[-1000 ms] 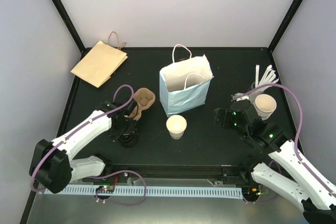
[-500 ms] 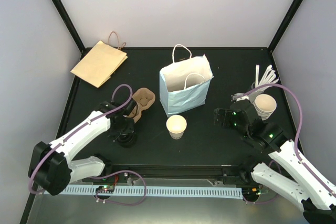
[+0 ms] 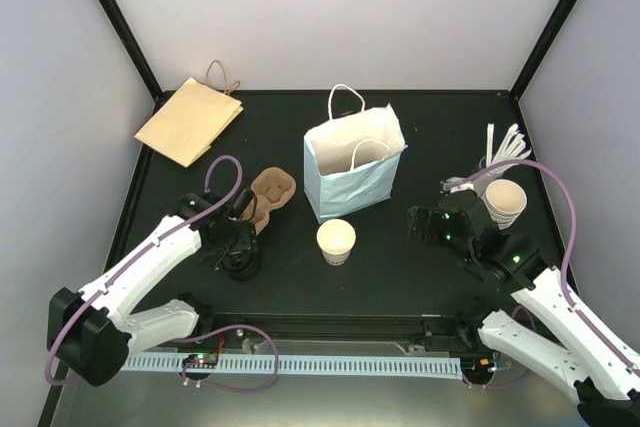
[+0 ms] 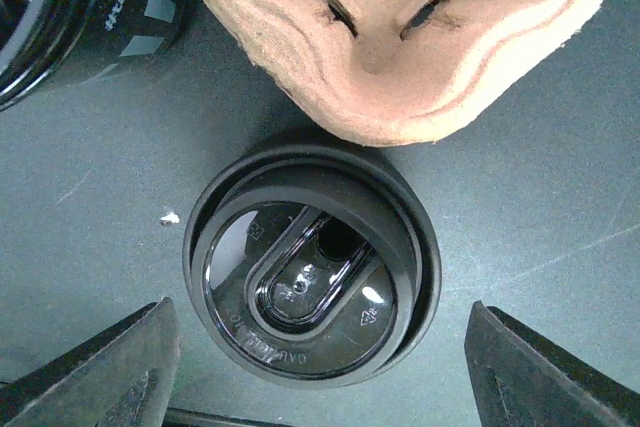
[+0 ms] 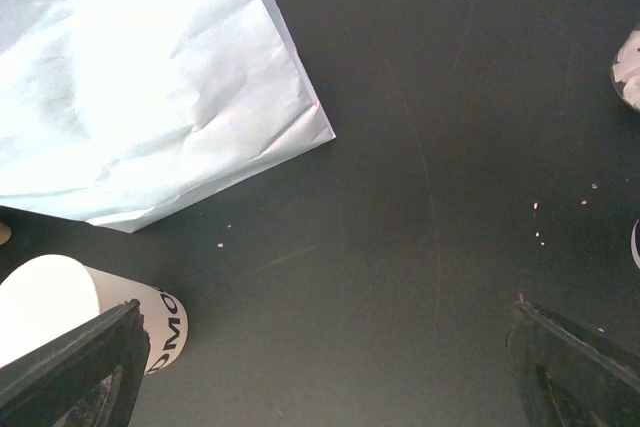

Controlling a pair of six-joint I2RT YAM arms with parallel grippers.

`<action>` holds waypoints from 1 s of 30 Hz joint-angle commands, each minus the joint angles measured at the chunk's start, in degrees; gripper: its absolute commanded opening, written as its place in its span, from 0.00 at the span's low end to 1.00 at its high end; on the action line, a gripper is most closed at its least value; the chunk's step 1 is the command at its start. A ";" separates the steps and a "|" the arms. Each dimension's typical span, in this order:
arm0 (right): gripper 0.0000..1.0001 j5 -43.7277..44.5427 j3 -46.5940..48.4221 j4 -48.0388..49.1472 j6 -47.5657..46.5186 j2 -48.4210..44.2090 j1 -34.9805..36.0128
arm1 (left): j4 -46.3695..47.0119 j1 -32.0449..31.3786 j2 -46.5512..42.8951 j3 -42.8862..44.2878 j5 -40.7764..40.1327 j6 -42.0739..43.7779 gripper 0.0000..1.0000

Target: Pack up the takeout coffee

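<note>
Left gripper point(image 4: 318, 303) spread wide around the black lid point(image 4: 300, 282), not touching; right gripper point(image 5: 325, 304) spread wide too

- A brown paper bag point(image 3: 188, 122) lies flat at the upper left of the tabletop point(image 3: 400, 272), which is dark.
- A light blue paper bag point(image 3: 350, 175) stands open in the middle, with white handles.
- A pulp cup carrier point(image 3: 270, 192) lies just left of the blue bag.
- Black lids point(image 4: 310, 267) lie stacked just below the carrier in the left wrist view.
- Nested white cups point(image 3: 505, 202) sit at the right, with white utensils point(image 3: 505, 142) above them.
</note>
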 commanded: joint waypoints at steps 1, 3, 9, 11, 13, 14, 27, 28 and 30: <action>1.00 0.01 2.03 0.74 0.01 -0.27 -0.21 | 2.00 2.38 0.40 -0.74 2.12 1.39 0.81; 1.00 0.26 2.19 0.25 -0.10 -0.49 -0.18 | 4.07 3.81 -0.33 -1.99 4.69 2.30 0.83; 1.00 0.56 2.11 -0.02 0.01 -0.95 -0.22 | 6.03 7.24 -0.77 -3.84 7.67 4.43 0.87; 1.00 0.55 2.21 0.08 -0.04 -0.80 -0.16 | 6.37 8.00 -0.59 -4.16 8.69 5.14 0.87; 1.00 0.49 2.41 0.10 -0.08 -0.51 -0.18 | 6.05 8.66 -0.56 -4.26 8.78 5.08 0.87; 1.00 0.41 2.50 0.09 -0.06 -0.50 -0.14 | 5.74 9.16 -0.59 -4.37 8.56 5.00 0.87; 1.00 0.37 2.82 0.27 -0.27 -0.05 -0.14 | 8.07 12.56 -0.07 -6.70 12.57 5.71 0.91; 1.00 0.34 2.79 0.31 -0.26 -0.03 -0.19 | 8.25 12.65 0.02 -6.79 12.81 5.72 0.91; 1.00 0.33 2.81 0.31 -0.26 -0.03 -0.16 | 8.50 12.80 0.33 -7.01 13.08 5.66 0.91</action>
